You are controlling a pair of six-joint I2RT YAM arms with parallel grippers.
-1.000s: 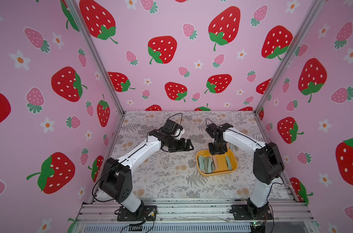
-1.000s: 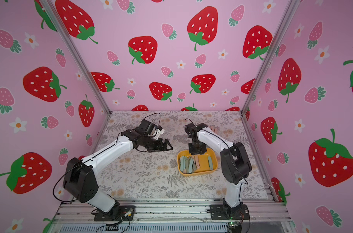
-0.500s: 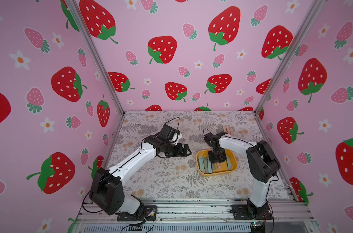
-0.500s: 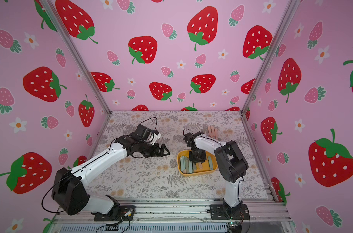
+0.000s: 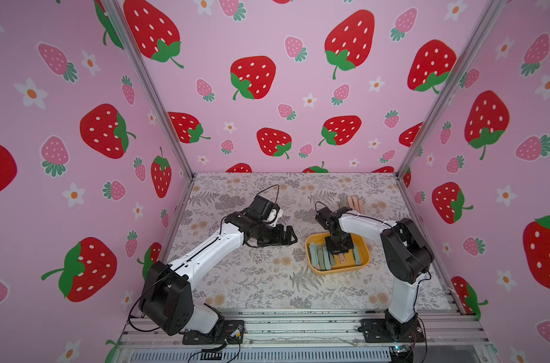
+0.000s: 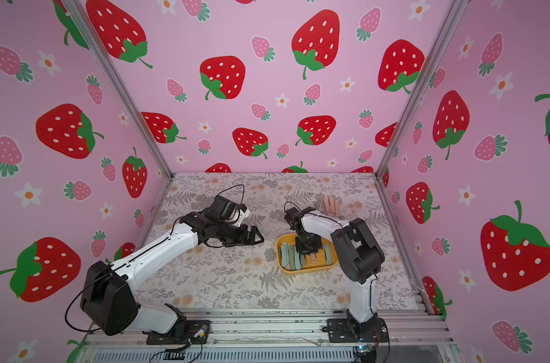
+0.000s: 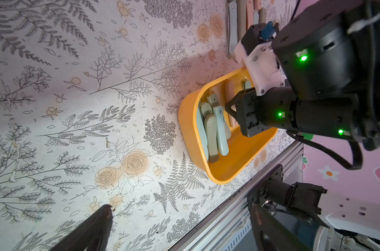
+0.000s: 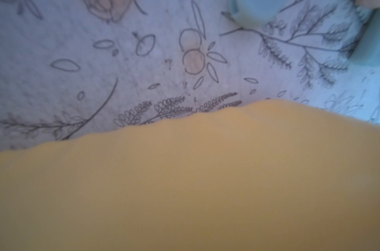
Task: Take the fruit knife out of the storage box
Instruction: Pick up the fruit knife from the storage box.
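Observation:
The storage box is a shallow yellow-orange tub on the right half of the floral table. Inside lie several folded fruit knives, pale green ones on its left side and a pink one in the middle. My right gripper points down into the box, right over the pink knife, and its fingertips are hidden. The right wrist view shows blurred yellow box wall, with the table and bits of knives above it. My left gripper hangs open and empty left of the box.
Several more knives, pink and grey, lie on the table behind the box. The aluminium rail runs along the table's front edge. Pink strawberry walls close off the left, back and right sides.
My right gripper has come down from above the box into it, onto the pink knife. My left gripper has drifted a little towards the front and stays open.

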